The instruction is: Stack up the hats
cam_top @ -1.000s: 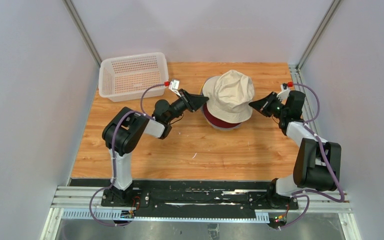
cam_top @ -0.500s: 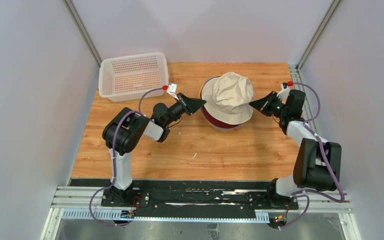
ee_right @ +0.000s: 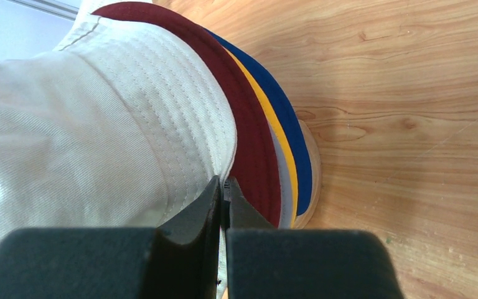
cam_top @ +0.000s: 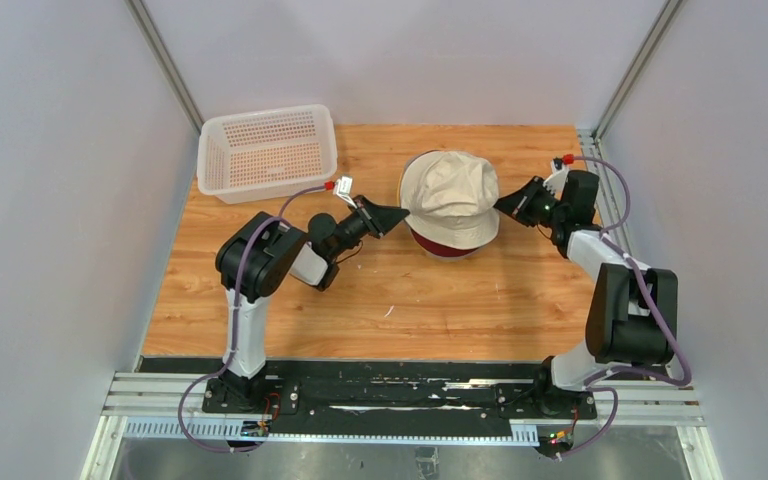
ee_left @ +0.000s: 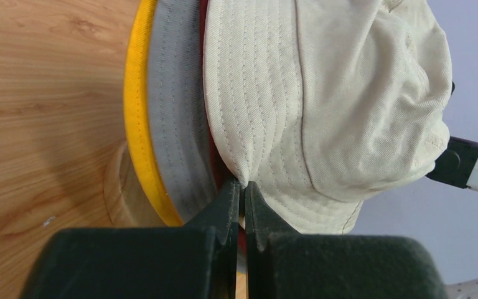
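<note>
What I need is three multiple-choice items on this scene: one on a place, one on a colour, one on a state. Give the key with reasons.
1. Where does the white perforated basket stand?
A. at the far left corner of the table
B. at the near right corner
C. on top of the hats

2. Which colour is the top bucket hat?
A. navy
B. yellow
C. beige

3. How is the left gripper?
A. open over bare wood
B. shut on the top bucket hat's brim
C. holding the basket

Key:
1 A, the basket sits at the far left corner in the top view.
2 C, the top bucket hat's fabric is beige in every view.
3 B, the closed jaws pinch the brim's edge in the left wrist view.
</note>
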You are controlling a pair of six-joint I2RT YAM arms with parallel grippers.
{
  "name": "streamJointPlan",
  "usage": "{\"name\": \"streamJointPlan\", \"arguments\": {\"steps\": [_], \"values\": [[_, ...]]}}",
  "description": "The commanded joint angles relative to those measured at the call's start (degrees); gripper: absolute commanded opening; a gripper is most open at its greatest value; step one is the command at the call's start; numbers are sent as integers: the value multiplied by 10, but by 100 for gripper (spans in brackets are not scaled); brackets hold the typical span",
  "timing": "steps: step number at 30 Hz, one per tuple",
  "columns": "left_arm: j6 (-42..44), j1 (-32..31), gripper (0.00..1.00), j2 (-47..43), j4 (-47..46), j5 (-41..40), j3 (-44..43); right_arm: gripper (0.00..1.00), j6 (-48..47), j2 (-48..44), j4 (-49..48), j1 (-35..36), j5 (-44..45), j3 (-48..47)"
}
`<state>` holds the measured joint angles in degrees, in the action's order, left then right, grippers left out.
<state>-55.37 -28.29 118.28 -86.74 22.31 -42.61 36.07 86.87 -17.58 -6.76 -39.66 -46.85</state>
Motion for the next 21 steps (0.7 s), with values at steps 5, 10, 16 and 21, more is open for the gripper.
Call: {"name": "streamJointPlan", "arguments": {"steps": [5, 10, 16, 21], "values": [[6, 20, 0, 30, 16, -14, -5, 0, -55, 63, 113, 13, 87, -27], [18, 19, 0, 9, 55, -11, -24, 0, -63, 85, 139, 15, 95, -42], [2, 16, 0, 17, 41, -9, -14, 0, -63, 70, 134, 23, 97, -51], [-34, 4, 0, 30, -11, -20, 21, 0, -64, 73, 151, 38, 106, -92]]}}
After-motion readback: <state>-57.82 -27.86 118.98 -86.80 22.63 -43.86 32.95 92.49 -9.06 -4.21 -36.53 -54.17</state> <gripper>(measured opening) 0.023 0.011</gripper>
